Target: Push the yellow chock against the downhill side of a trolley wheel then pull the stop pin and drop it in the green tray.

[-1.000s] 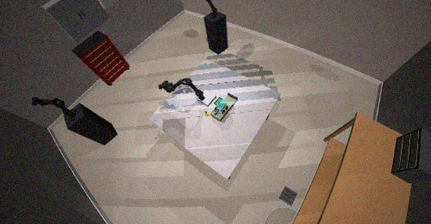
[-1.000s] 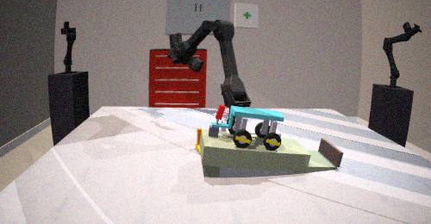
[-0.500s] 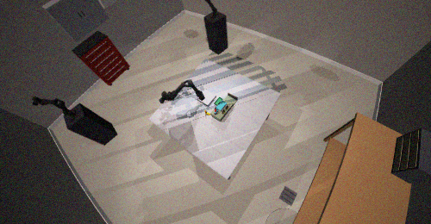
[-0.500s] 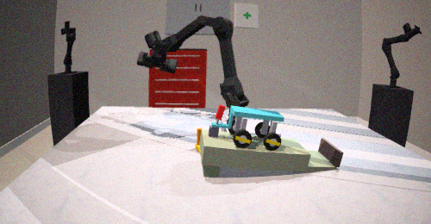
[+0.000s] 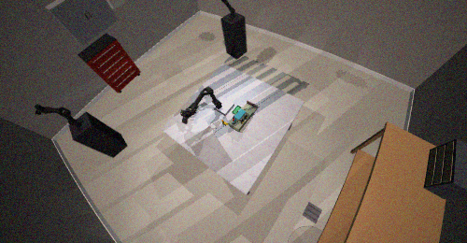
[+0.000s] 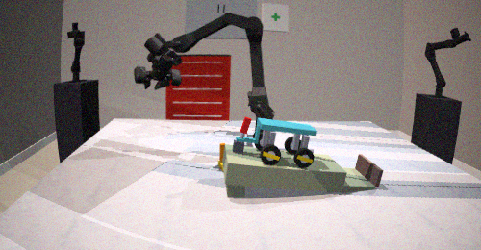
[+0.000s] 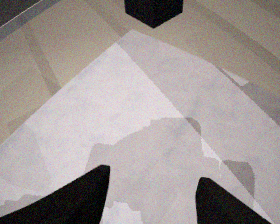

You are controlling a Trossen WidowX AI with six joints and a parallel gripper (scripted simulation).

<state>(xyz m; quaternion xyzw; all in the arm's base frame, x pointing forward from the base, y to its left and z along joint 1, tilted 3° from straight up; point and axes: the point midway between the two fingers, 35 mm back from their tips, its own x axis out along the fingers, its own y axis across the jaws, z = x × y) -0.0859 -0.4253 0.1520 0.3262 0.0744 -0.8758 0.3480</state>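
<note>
Trolley (image 6: 284, 142) sits on ramp (image 6: 279, 176), pin (image 6: 245, 124) in place, chock (image 6: 221, 157) not at a wheel. My gripper (image 6: 156, 70), half-spread and empty, hangs well away. Nothing done.

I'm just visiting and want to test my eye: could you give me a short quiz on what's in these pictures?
1. True or false: the pincer grips the red-headed pin.
2. What colour is the trolley's deck?
3. The pincer is: A) touching a wheel, B) raised well off to one side of the ramp, C) inside a tray.

Key: 1 false, it holds nothing; 2 turquoise; 3 B.
</note>
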